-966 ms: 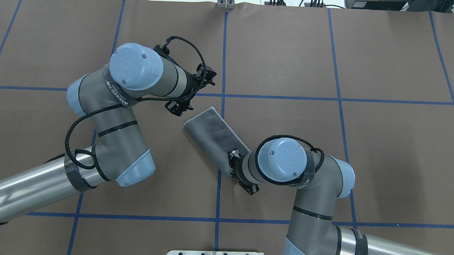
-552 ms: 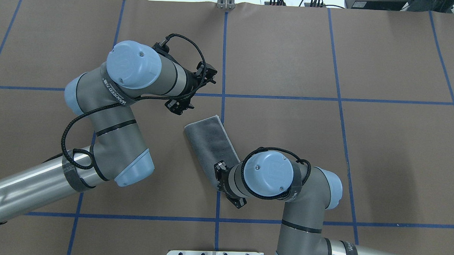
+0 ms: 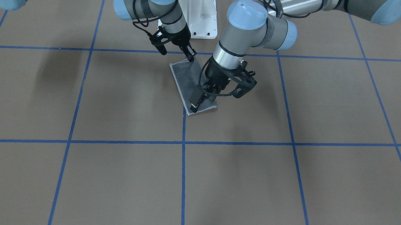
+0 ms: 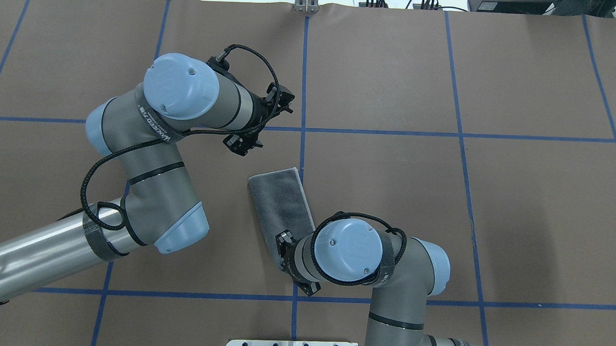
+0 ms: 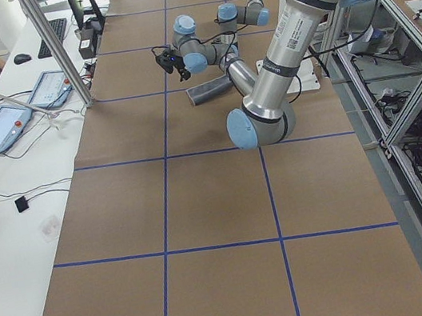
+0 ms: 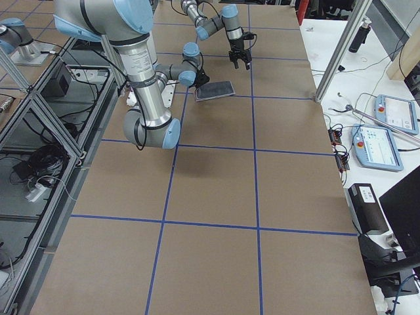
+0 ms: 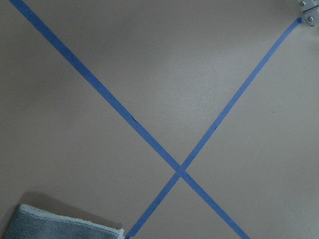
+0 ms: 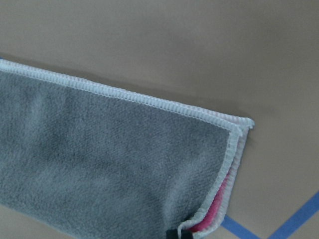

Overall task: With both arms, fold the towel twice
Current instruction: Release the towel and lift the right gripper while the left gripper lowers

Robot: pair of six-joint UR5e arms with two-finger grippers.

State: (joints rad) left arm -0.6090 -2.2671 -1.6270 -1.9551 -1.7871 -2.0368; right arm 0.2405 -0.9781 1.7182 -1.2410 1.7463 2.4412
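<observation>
The right gripper (image 3: pixel 190 56) pinches the towel (image 3: pixel 185 79) between its jaws. The left gripper (image 3: pixel 195 104), jaws wide open, hangs empty above the table

The small folded terry-cloth towel (image 4: pixel 281 203) shows a dark grey face rimmed by a light grey, almost white stitched hem. In the right wrist view a sliver of pink shows between its layers at one corner. The table cover (image 4: pixel 516 226) is a flat matte brown, ruled into large squares by blue tape lines (image 4: pixel 391 132). The jointed left arm (image 4: pixel 154 162) and right arm (image 4: pixel 412 279) are silver-grey with light blue joint caps, thin black bands and black braided cables, and the pedestal base (image 3: pixel 204 21) is white.
</observation>
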